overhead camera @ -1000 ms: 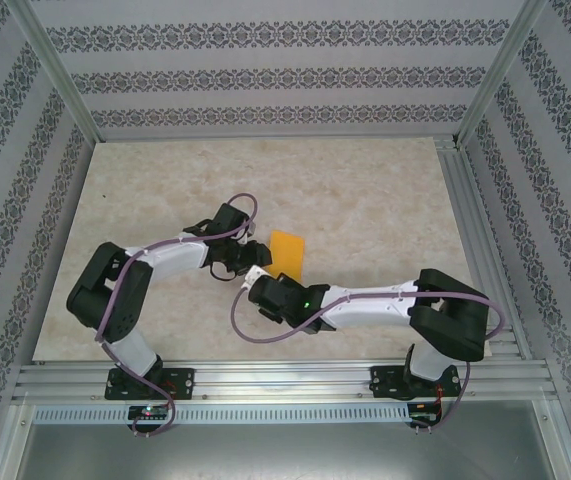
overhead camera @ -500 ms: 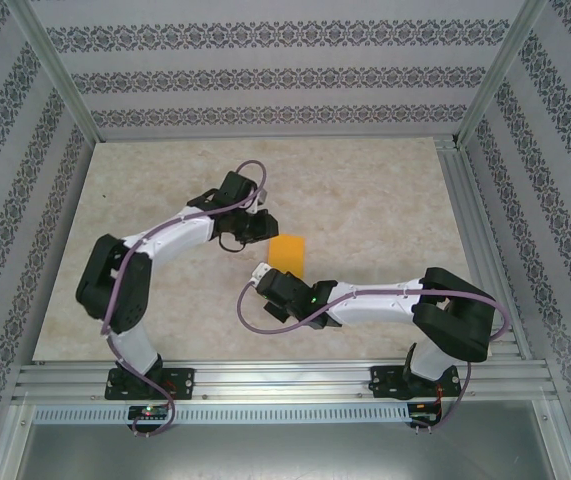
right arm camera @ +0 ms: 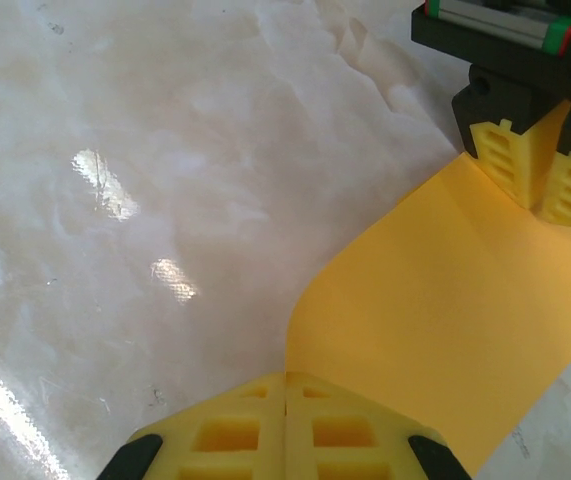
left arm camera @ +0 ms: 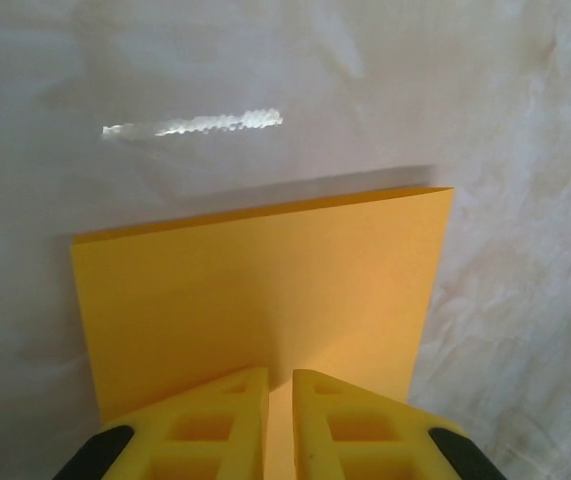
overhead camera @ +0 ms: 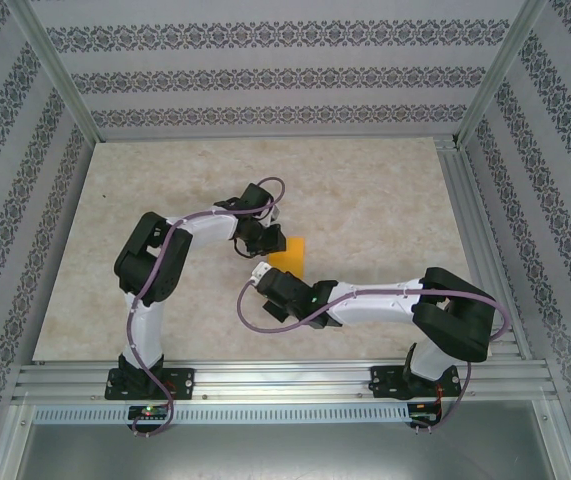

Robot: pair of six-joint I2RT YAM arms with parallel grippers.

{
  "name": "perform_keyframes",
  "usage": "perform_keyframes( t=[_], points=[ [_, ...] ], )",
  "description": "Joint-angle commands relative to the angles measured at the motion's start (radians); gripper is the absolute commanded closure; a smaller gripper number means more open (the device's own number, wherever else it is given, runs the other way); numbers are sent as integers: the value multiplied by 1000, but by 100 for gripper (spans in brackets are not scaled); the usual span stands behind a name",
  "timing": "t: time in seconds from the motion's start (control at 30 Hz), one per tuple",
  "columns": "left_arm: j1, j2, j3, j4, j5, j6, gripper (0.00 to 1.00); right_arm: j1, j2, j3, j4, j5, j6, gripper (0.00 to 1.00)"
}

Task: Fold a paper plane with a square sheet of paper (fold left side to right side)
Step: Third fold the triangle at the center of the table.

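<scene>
The orange-yellow sheet of paper (overhead camera: 292,250) lies near the middle of the marbled tabletop (overhead camera: 385,200), between the two end effectors. In the overhead view it shows as a narrow upright rectangle. The left end effector (overhead camera: 270,240) meets the sheet at its far left edge, and the right end effector (overhead camera: 263,273) meets it at its near left corner. In the left wrist view the left end effector (left arm camera: 280,415) has its yellow fingers (left arm camera: 215,425) drawn almost together. Only a thin slit is left between them, and the near edge of the sheet (left arm camera: 265,290) runs into that slit. The rest of the paper spreads flat and unmarked away from the fingers. The right wrist view looks across at the same left end effector (right arm camera: 537,175), where a raised flap of the sheet (right arm camera: 445,300) stands between its fingers, which are still closing around it. The paper curves down from there onto the tabletop and narrows to a corner right at the tips of the right end effector (right arm camera: 285,415). That one is fully closed, with no gap between its fingers (right arm camera: 225,435). Its tips touch the corner, but I cannot tell whether the corner is clamped between them or only pressed beneath them.
</scene>
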Motion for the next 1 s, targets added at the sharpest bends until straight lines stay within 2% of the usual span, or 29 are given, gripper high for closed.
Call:
perform_keyframes(
  t=[0.0, 0.37, 0.67, 0.97],
  points=[
    [-16, 23, 33, 12, -6, 33, 84, -22, -20, -14, 22, -41, 39, 100],
    [-38, 84, 48, -24, -77, 47, 87, -106, -25, -13, 2, -162, 131, 100],
    [-46, 89, 54, -40, -86, 52, 87, -281, -79, -73, 58, -361, 244, 100],
    [-51, 91, 56, -43, -86, 52, 88, -403, -69, -94, 77, -485, 309, 100]
  ],
)
